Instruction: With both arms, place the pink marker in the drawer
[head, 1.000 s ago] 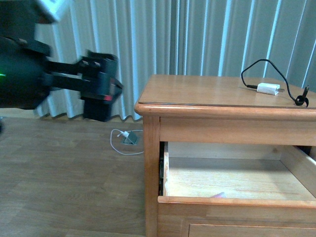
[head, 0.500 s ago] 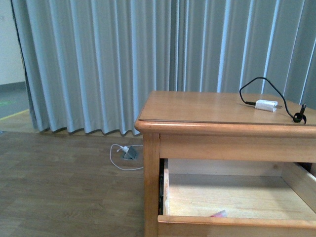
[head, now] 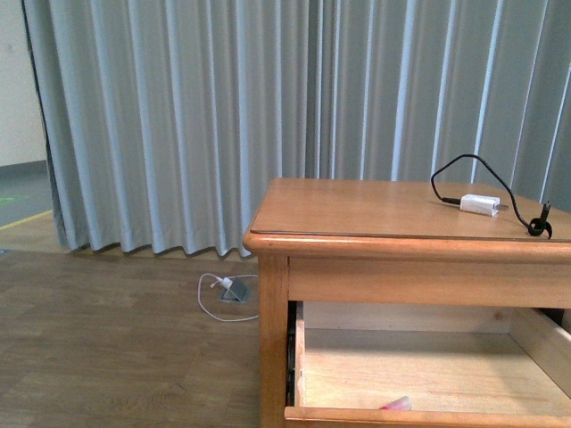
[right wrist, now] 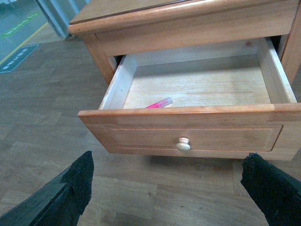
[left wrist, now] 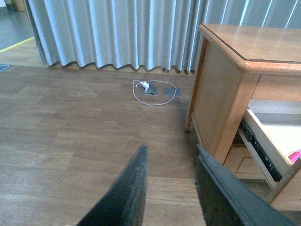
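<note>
Pink marker (right wrist: 159,103) is in the drawer (right wrist: 188,111), lying flat on the drawer's floor just behind the front wall, at a slant. The drawer is pulled well out of the cabinet (head: 393,209). From the front view I only get the marker's tip (head: 395,404) poking above the drawer's front edge (head: 419,415).

My left gripper (left wrist: 170,147) has its fingers apart with nothing between them. It hangs over the wood floor (left wrist: 70,141) beside the cabinet, apart from it.

My right gripper (right wrist: 168,162) is spread wide and holds nothing. It faces the drawer front without touching it, and the round knob (right wrist: 183,144) sits between the fingers in its wrist view.

On the cabinet top there is a white charger plug (head: 479,205) with a black cable (head: 464,165). A white cord (head: 214,299) lies on the floor by the curtain (head: 223,125).
</note>
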You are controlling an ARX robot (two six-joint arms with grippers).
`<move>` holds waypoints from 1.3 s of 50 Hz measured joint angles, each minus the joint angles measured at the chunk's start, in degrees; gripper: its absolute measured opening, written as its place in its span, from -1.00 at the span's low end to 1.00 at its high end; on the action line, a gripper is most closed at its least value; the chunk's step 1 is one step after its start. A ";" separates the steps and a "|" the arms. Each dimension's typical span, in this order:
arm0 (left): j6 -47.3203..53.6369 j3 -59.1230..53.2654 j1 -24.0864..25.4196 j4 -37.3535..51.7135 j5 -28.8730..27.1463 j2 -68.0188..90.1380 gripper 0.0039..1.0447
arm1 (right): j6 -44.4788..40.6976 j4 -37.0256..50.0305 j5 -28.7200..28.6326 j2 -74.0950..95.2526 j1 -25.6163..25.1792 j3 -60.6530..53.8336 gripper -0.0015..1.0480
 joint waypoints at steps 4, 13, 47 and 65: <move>0.04 -1.07 0.00 -0.15 0.00 -1.64 -0.63 | 0.00 0.00 -0.02 0.00 0.00 0.00 0.84; 0.15 -2.95 0.00 -1.18 0.00 -4.55 -0.93 | 0.00 0.00 0.00 0.00 0.00 0.00 0.84; 0.26 -6.21 0.00 -13.55 0.02 -21.24 -0.93 | 0.00 0.00 -0.04 0.00 0.00 0.02 0.84; 0.24 -6.23 0.00 -13.55 0.00 -21.38 -0.37 | -0.02 0.02 0.20 -0.02 0.02 0.02 0.84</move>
